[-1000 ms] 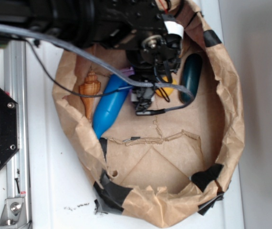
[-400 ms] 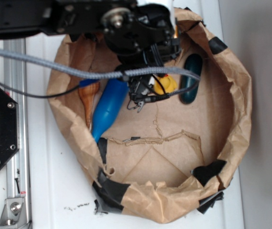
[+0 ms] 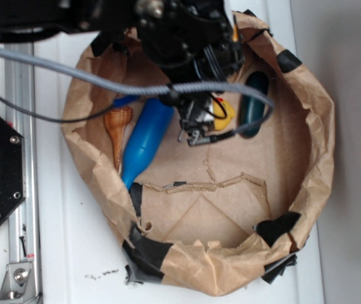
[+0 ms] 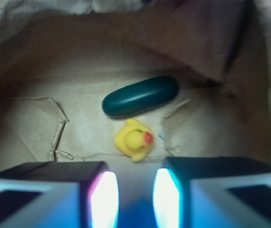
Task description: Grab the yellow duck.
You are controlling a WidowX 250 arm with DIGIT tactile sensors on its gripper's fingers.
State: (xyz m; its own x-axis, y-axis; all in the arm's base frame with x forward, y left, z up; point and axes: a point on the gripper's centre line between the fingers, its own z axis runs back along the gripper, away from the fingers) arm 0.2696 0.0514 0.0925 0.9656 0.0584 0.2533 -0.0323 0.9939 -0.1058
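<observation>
Since a second ago the end effector point(image 4: 135, 192), fingers parted and empty, has risen away from the yellow duck point(image 4: 134, 140).

End effector point(image 3: 201, 123) over yellow duck point(image 3: 226, 113), blue bottle point(image 3: 144, 140) beside

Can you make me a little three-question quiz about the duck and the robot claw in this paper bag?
1. True or false: the gripper is already squeezing the yellow duck.
2. What lies just past the duck in the wrist view? A) a red ball B) a dark green capsule C) a spoon
3. Fill in: in the exterior view, the blue bottle lies between the tan seashell and the ____.

Key:
1. False. The jaws are open and the duck sits free on the paper bag floor ahead of them.
2. B.
3. Gripper; the duck peeks out from under it.
</observation>
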